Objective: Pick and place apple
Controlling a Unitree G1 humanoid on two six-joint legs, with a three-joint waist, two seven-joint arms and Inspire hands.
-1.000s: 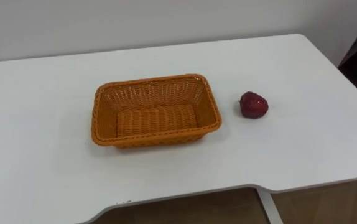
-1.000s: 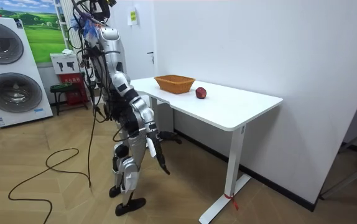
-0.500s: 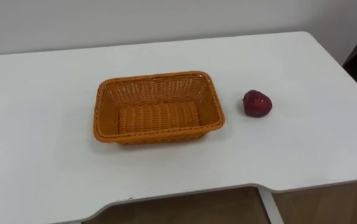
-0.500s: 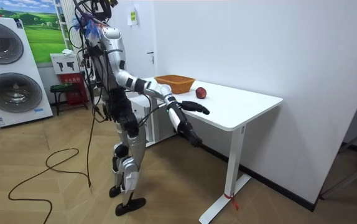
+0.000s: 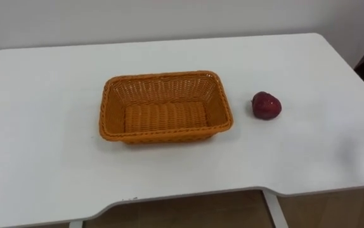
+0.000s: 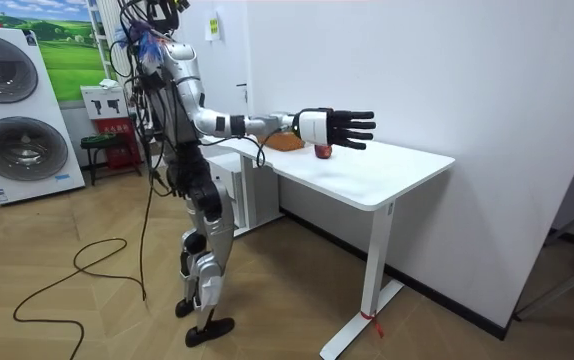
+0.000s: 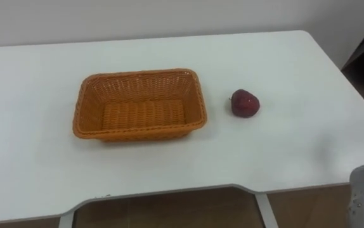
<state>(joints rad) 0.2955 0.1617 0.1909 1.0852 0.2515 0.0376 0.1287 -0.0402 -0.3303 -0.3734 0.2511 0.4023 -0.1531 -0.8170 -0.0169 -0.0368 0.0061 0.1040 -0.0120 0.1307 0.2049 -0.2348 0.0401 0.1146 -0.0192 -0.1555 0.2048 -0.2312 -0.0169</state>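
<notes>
Left eye view. Looks down on a white table [image 5: 49, 158]. Finds an orange wicker basket [image 5: 163, 117] about mid-table, upright, long side toward the camera, empty. Finds the apple [image 5: 266, 105] to the basket's right, dark red, resting on the tabletop, near the basket but apart from it. Catches a strip of brown floor [image 5: 201, 212] under the table's near edge.

Room view. Puts the robot upright on the wooden floor [image 6: 87, 300], at the table's [image 6: 397, 175] side toward the room view's left, facing it. Shows the right hand [image 6: 332, 128] held out at the end of a stretched arm, level with the chest and higher than the tabletop, fingers straight and spread, gripping nothing. Places the apple [image 6: 323, 152] on the tabletop, in the picture just under that hand, not held. Leaves the basket [image 6: 285, 143] partly hidden behind the wrist, on the apple's far side from the table's free end. Takes in two washing machines [image 6: 12, 110] at the room view's left.

Right eye view. Gives the same layout: basket [image 7: 143, 114] mid-table, apple [image 7: 245, 103] just to its right on the bare table [image 7: 30, 171]. Catches a grey part of the right arm at the lower right corner, off the table's near edge; cannot tell the fingers from here.
</notes>
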